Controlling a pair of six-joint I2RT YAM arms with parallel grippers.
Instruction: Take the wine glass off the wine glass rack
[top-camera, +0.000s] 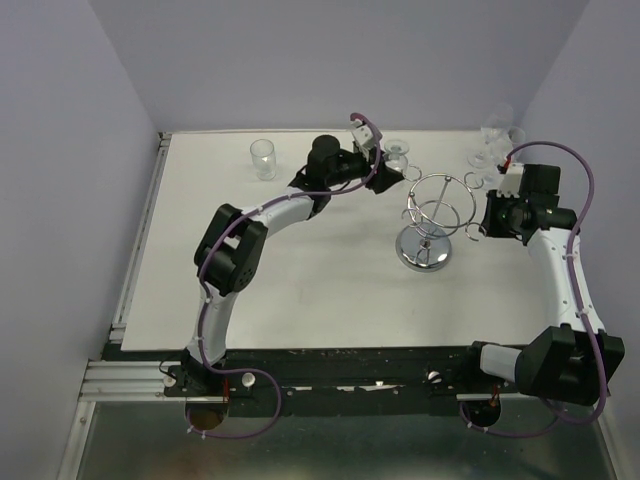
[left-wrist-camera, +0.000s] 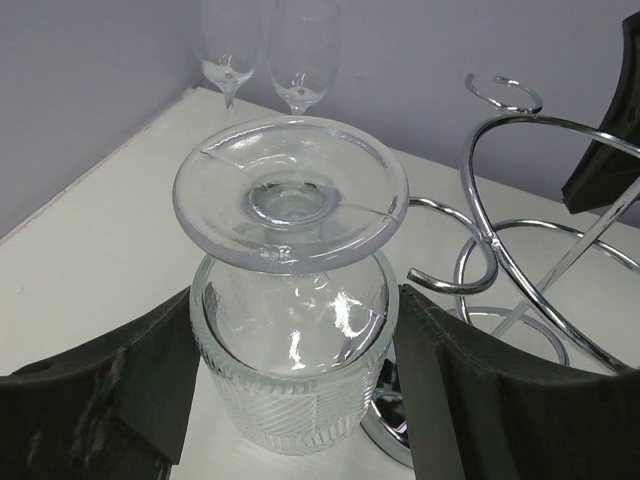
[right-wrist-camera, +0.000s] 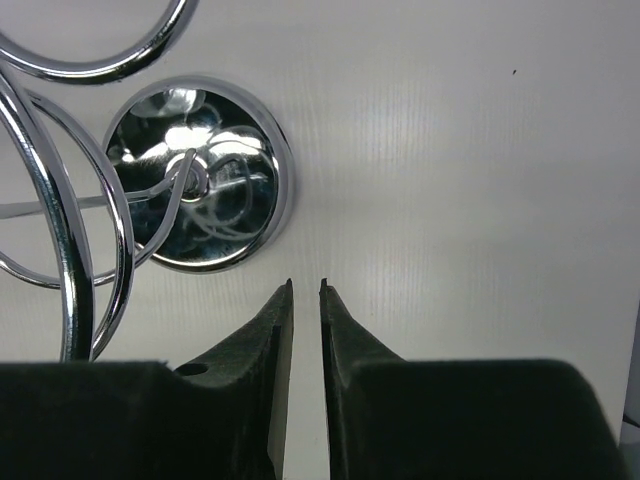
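The wine glass (left-wrist-camera: 290, 300) is clear with a ribbed bowl and hangs upside down, foot up. My left gripper (left-wrist-camera: 295, 380) is shut on its bowl, one black finger on each side. In the top view the glass (top-camera: 397, 155) is just behind and left of the wine glass rack (top-camera: 435, 212), apart from its hooks. The rack's chrome hook arms (left-wrist-camera: 520, 250) are to the right of the glass in the left wrist view. My right gripper (top-camera: 478, 228) is at the rack's right side. In the right wrist view it (right-wrist-camera: 305, 290) is slightly open and empty above the table, beside the mirror base (right-wrist-camera: 195, 175).
A clear tumbler (top-camera: 263, 158) stands at the back left of the white table. Two tall stemmed glasses (top-camera: 495, 140) stand in the back right corner and also show in the left wrist view (left-wrist-camera: 265, 50). Purple walls close the table on three sides.
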